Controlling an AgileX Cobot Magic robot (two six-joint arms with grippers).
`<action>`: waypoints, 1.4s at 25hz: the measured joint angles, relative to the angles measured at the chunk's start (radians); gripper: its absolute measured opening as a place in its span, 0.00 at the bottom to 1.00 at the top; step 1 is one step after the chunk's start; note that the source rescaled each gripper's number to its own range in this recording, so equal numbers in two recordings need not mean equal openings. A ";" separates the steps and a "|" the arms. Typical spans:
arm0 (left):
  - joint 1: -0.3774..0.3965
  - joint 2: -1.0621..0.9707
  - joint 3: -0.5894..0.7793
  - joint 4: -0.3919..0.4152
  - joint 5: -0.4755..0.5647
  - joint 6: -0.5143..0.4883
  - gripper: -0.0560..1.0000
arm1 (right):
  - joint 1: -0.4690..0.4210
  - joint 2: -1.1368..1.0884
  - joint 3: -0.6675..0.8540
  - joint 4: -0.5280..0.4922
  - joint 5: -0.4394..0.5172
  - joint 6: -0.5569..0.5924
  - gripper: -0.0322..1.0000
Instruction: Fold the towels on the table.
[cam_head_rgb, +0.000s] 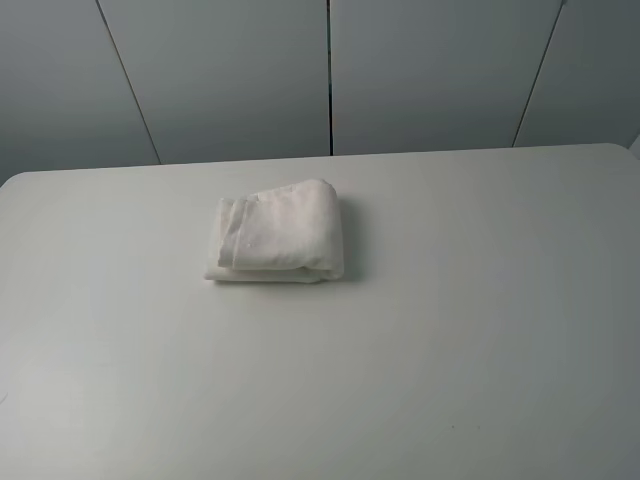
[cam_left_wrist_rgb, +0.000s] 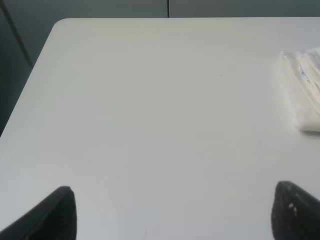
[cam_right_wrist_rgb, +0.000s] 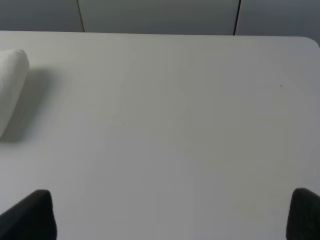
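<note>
Just above the centre of the high exterior frame, the towel lies folded into a compact, thick bundle on the white surface, with bare tabletop all around it and no arm in that frame. Judged from how it lies, the folding looks finished or nearly so: layered edges show along the bundle's lower and left sides, while its right side is a rounded fold.

Both arms hang well clear of the cloth. Along the bottom of the left wrist frame, the left pincer stands released, its dark fingertips spread to the two lower corners with nothing between them; the towel sits at that frame's right edge. Likewise the right pincer is released and empty, and the towel shows only as a rounded end at the left edge of its frame.

If any move remains, it would likely be no more than a tidying press or squaring of the edges; otherwise the arms need only keep clear.

Much goes unseen. Each wrist frame cuts the towel off at its border, and only the pincer tips show. A small dark mark on the cloth in the left wrist frame may be its label, too small to read. How many layers the bundle holds cannot be told.
</note>
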 joint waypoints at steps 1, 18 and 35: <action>0.000 0.000 0.000 0.000 0.000 0.000 1.00 | 0.000 0.000 0.000 0.002 0.000 0.000 1.00; 0.000 0.000 0.000 0.000 0.000 0.002 1.00 | 0.000 0.000 0.000 0.002 0.000 0.003 1.00; 0.000 0.000 0.000 0.000 0.000 0.002 1.00 | 0.000 0.000 0.000 0.002 0.000 0.003 1.00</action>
